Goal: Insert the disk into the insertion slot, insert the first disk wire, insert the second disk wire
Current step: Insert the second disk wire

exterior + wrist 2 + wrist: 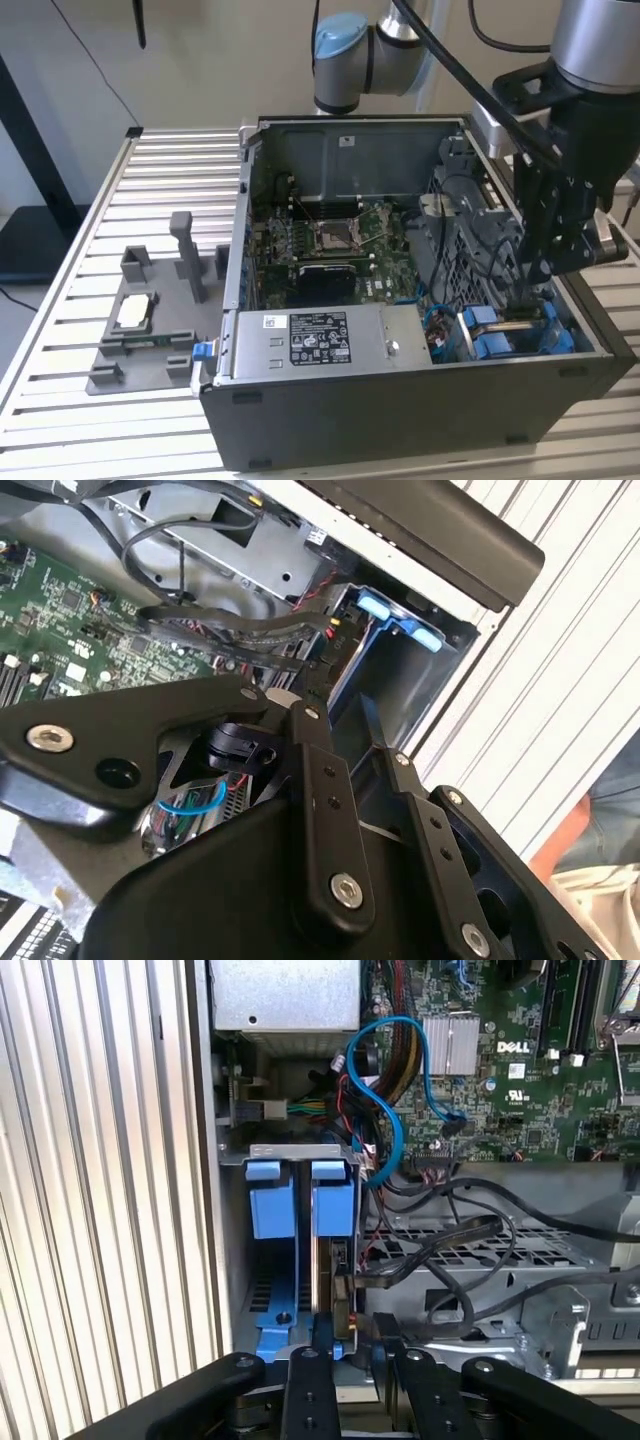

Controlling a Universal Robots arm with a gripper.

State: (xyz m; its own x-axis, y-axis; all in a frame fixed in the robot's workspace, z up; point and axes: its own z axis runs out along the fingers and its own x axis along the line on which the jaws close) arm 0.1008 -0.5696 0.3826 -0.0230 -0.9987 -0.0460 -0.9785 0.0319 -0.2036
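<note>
In the exterior view, an open dark grey computer case is seen lying on a ribbed aluminium table. The black tool is lowered into the case at the right of the frame, just above the insertion slot, a dark metal bay with blue plastic rails near the lower right corner. A silver labelled power-supply box is seen at the case's front edge, a green motherboard behind it, and a grey plastic fixture on the table at the left.

In the second wrist view, the black linkage of the tool is seen across the lower frame, with the blue tabs of the slot in the upper middle.

In the first wrist view, the disk is seen edge-on, standing in the slot between blue rails, at the centre. The tool is open at the disk's near edge at the bottom centre. Black cables are draped over the perforated cage to the right.
</note>
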